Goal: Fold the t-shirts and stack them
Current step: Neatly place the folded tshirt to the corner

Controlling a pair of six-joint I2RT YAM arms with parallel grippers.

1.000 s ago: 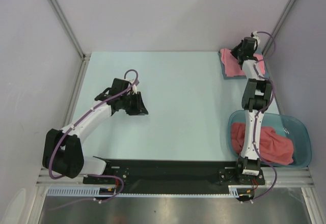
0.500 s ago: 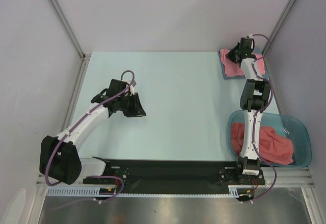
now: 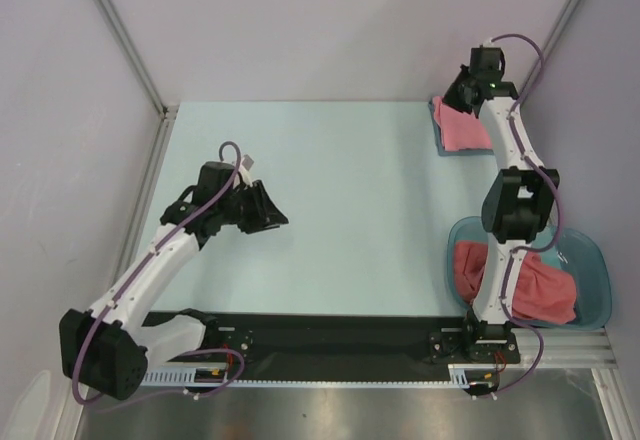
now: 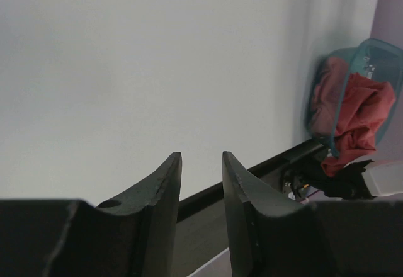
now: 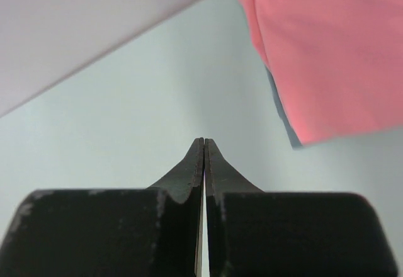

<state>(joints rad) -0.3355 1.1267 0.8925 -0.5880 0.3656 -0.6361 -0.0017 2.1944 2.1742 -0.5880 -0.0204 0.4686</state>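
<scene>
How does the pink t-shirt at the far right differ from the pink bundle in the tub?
The salmon-pink t-shirt on the grey-blue rectangular cloth lies folded flat; the salmon-pink fabric in the teal translucent plastic tub is a crumpled heap. The folded one sits far right, the heap near right. Both share one plain colour.

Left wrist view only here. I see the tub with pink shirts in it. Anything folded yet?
Observer: Yes. A folded t-shirt lies on a grey-blue cloth in the far right corner of the table.
Operator: Where's the other arm?
Observer: The right gripper is at that shirt's left edge and points at bare surface beside it, not at the fabric.
Operator: Its jaws?
Observer: Shut, with nothing between them.
</scene>
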